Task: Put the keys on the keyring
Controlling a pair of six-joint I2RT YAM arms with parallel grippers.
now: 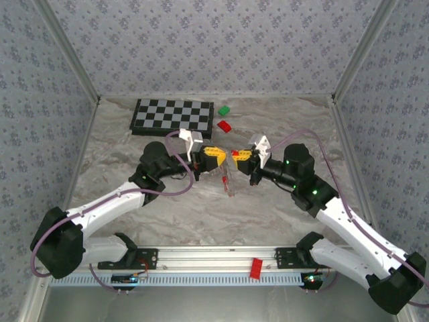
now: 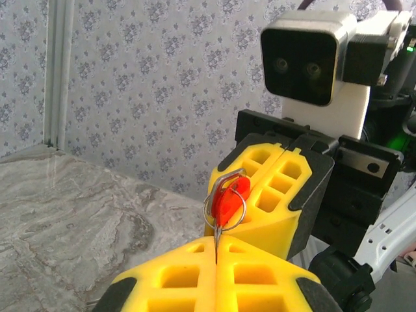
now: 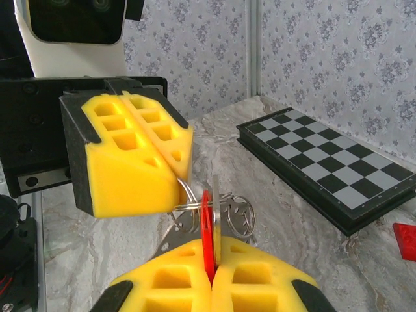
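Above the middle of the table my two grippers meet tip to tip. My left gripper [image 1: 220, 155] [image 2: 216, 252] is shut on the thin grey wire of the keyring [image 2: 224, 203] [image 3: 189, 203], holding the loop upright. My right gripper [image 1: 236, 155] [image 3: 212, 259] is shut on a key, pinching its red head [image 3: 207, 234] edge-on, with the metal shaft [image 3: 216, 198] pointing toward my left gripper. In the left wrist view the key's red head [image 2: 231, 197] lies against the ring's loop, in front of the right gripper's yellow fingers [image 2: 279, 185]. The left gripper's fingers [image 3: 133, 153] stand level with the key.
More small rings [image 3: 242, 216] and a flat metal tag [image 1: 230, 183] hang under the keyring. A chessboard [image 1: 173, 115] [image 3: 325, 162] lies at the back, with a green block [image 1: 223, 111] and a red block [image 1: 224, 125] beside it. Another red block [image 1: 255, 267] sits on the front rail.
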